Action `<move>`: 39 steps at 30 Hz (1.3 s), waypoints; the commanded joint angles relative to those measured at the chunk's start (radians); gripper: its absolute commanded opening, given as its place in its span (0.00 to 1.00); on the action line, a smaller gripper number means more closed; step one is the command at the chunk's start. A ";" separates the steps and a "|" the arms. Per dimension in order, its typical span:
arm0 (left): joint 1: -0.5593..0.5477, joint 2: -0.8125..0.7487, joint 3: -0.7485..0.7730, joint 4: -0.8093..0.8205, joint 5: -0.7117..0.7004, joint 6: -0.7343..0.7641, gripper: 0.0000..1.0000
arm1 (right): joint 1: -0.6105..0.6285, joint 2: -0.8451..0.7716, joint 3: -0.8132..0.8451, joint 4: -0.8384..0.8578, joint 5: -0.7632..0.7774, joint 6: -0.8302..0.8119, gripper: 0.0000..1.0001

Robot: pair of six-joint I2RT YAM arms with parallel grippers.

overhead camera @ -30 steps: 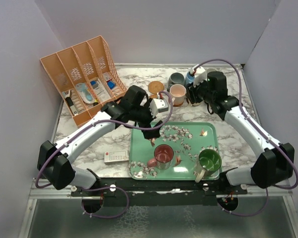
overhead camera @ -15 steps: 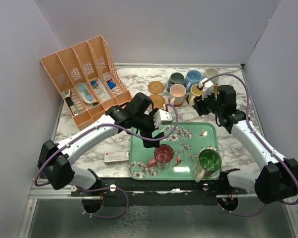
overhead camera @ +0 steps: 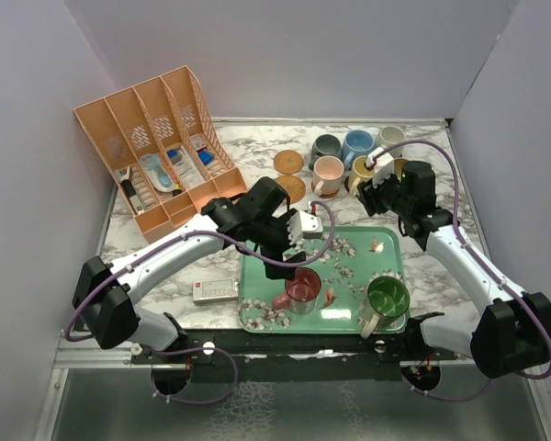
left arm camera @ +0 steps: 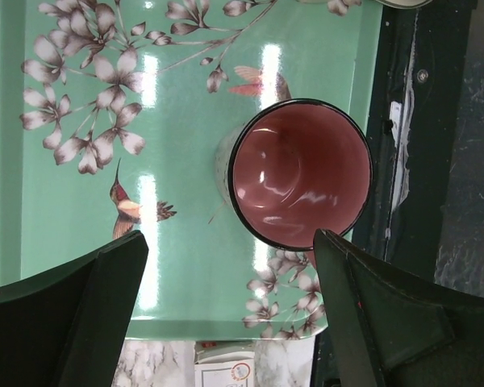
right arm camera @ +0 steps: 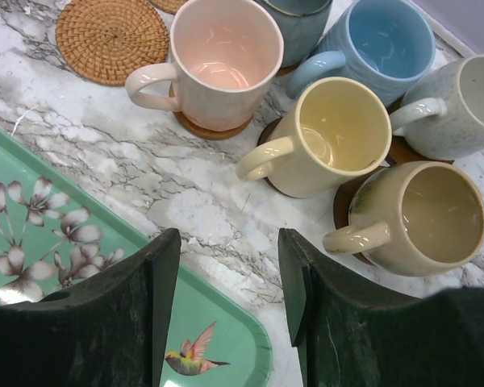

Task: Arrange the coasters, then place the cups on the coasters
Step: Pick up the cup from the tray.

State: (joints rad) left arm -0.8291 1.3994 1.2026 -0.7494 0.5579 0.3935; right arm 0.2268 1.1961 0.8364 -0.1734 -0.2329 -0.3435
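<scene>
A dark red cup [left arm camera: 300, 173] stands on the green floral tray [left arm camera: 64, 201], and my left gripper [left arm camera: 227, 236] hovers open just short of it with nothing between the fingers. From above, that gripper [overhead camera: 298, 262] hangs over the dark red cup [overhead camera: 303, 287], with a green cup [overhead camera: 386, 299] to its right on the tray. My right gripper [right arm camera: 223, 238] is open and empty above the marble at the tray corner. Ahead of it stand pink [right arm camera: 226, 60], yellow [right arm camera: 339, 133], tan [right arm camera: 423, 214], blue [right arm camera: 383, 40], cream [right arm camera: 472, 105] and grey [right arm camera: 298, 16] cups on dark coasters [right arm camera: 214, 127]. A woven coaster [right arm camera: 111, 39] lies bare.
An orange desk organiser [overhead camera: 156, 156] stands at the back left. A small white box [overhead camera: 215, 290] lies left of the tray [overhead camera: 386, 241]. Two bare coasters [overhead camera: 288, 163] lie left of the cup cluster, the nearer one partly under my left arm. Grey walls close three sides.
My left arm has swung nearer, over the tray to the dark red cup. My right gripper has drawn back from the cup cluster, its jaws widening.
</scene>
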 commanded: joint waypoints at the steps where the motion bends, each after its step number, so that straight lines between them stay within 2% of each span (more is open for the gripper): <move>1: -0.018 0.046 0.038 0.046 -0.054 -0.070 0.87 | -0.020 -0.032 -0.017 0.048 0.015 0.007 0.53; 11: -0.066 0.126 0.013 0.101 -0.161 -0.065 0.79 | -0.080 -0.074 -0.020 0.047 -0.003 0.024 0.53; 18: -0.086 0.155 0.016 0.114 -0.161 -0.057 0.61 | -0.097 -0.066 -0.012 0.040 0.030 0.018 0.53; 28: -0.093 0.191 0.005 0.111 -0.196 -0.048 0.56 | -0.098 -0.064 0.003 0.026 0.008 0.036 0.53; 39: -0.094 0.201 0.016 0.087 -0.212 -0.020 0.34 | -0.097 -0.070 -0.026 0.049 -0.003 -0.009 0.53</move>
State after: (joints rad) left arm -0.9234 1.5864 1.2148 -0.6575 0.3824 0.3458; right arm 0.1356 1.1385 0.8227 -0.1608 -0.2260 -0.3309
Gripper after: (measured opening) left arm 0.378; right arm 0.530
